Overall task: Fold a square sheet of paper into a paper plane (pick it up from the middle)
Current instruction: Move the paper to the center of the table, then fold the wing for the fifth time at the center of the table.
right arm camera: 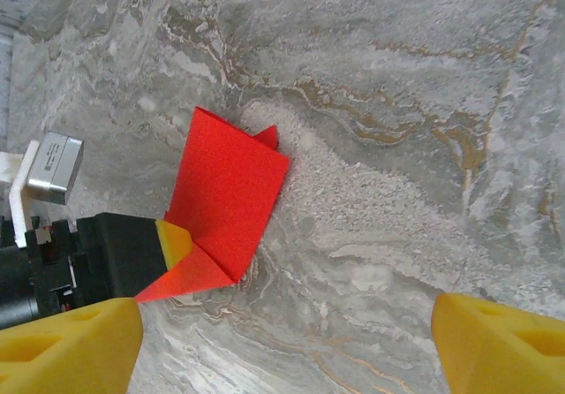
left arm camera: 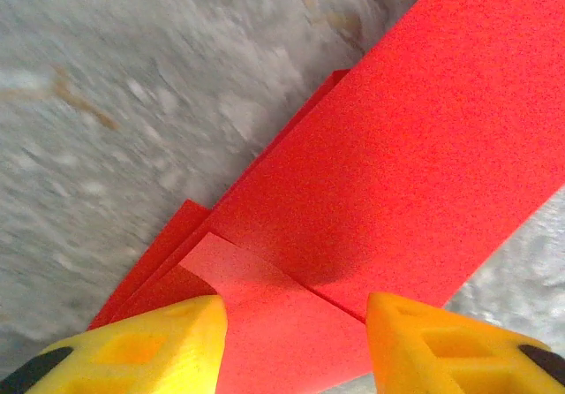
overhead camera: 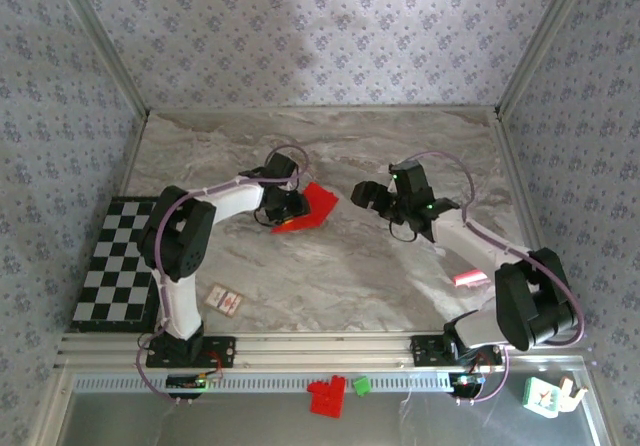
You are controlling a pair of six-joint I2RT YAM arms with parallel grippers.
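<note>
The square sheet of paper point(overhead camera: 319, 204) is bright red and folded into an angular shape with overlapping layers. It lies left of the table's centre. My left gripper point(overhead camera: 287, 213) is at its left edge. In the left wrist view the paper point(left arm camera: 415, 147) spreads under and between the two yellow fingers point(left arm camera: 168, 341), which stand partly apart. From the right wrist view, one left fingertip point(right arm camera: 174, 242) sits between the upper sheet point(right arm camera: 228, 178) and a lower flap. My right gripper point(overhead camera: 368, 195) hovers to the right of the paper, open wide point(right arm camera: 287, 323), with bare marble between its fingers.
A checkerboard mat point(overhead camera: 115, 261) lies at the table's left edge. A small white card point(overhead camera: 224, 300) rests near the left arm's base. A pink object point(overhead camera: 470, 277) lies by the right arm. A red brick block point(overhead camera: 327, 396) and a green brick point(overhead camera: 361, 386) sit beyond the front rail.
</note>
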